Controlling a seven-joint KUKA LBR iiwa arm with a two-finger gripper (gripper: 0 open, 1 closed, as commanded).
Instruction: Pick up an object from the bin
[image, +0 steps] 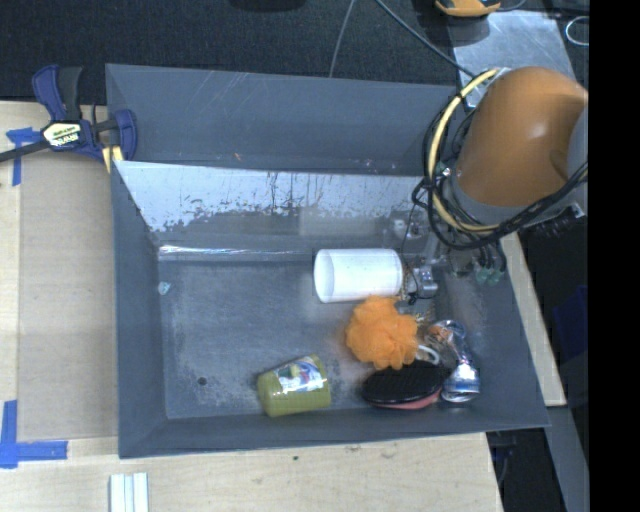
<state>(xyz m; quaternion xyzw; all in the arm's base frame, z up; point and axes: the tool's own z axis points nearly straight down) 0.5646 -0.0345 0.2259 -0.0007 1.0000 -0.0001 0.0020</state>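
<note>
The left half of the bin (220, 310) lies open; a white cylinder (358, 274), orange sponge (380, 333) and black brush (405, 386) crowd the right

In the bin (140, 330), right of centre: cylinder (358, 275) above the puff (382, 333), brush (405, 386) beneath it — pouch (294, 386) at lower centre.

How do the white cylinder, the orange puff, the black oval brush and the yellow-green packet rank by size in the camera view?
1. white cylinder
2. orange puff, only slightly smaller
3. black oval brush and yellow-green packet: they look alike, so I do not rank them.
</note>
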